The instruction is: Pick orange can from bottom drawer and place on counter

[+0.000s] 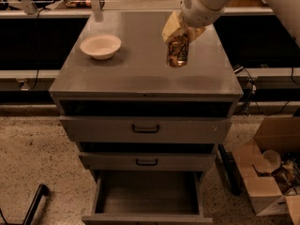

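The orange can (177, 53) is upright in the grip of the claw (180, 37), which closes on its upper part from above, one cream finger on each side. The can's gold-and-dark printed body hangs below the claw, over the right half of the tabletop (140, 71) and a little in front of its middle. Whether its base touches the surface or sits just above it cannot be told from this view. The white arm (206, 3) runs up and to the right from the claw, out of the top corner of the view.

Well to the left of the claw, at much the same depth on the tabletop, stands a cream bowl (100, 46), clearly apart from the can.

Below and in front of the claw, under the tabletop's front edge, are two shallower drawers (145, 129) with black handles. Below them, farthest from the claw, the bottom drawer (147, 196) is pulled out, showing a plain grey inside.

On the speckled floor (37, 149), far down to the right of the claw, an open cardboard box (267, 172) holds assorted items.
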Robot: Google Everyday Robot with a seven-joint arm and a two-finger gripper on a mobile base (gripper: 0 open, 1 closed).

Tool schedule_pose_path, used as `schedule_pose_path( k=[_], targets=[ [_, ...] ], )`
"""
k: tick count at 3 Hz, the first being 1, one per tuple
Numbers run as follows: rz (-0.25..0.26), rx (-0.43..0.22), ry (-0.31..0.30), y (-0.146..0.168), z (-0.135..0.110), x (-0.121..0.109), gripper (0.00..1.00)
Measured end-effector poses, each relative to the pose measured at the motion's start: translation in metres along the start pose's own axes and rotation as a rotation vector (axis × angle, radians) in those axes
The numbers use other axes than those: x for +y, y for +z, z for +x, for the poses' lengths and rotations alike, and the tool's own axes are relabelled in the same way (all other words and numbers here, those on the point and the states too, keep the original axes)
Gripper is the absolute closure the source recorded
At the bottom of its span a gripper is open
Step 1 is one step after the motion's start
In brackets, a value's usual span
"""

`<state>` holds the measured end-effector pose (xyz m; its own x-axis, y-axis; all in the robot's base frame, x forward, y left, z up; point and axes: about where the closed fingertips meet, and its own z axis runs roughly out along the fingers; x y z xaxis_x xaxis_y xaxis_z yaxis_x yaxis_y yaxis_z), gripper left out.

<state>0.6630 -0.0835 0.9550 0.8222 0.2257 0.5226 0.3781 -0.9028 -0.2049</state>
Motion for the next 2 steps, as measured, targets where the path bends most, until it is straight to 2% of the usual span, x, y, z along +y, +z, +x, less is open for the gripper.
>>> schedule_pose_path(
  k=[1, 2],
  targets=[
    [0.009, 0.081, 0.000, 0.0021, 0.0171, 0.0003, 1.00],
    [0.009, 0.081, 0.000, 0.0023, 0.0173, 0.0002, 1.00]
  ],
)
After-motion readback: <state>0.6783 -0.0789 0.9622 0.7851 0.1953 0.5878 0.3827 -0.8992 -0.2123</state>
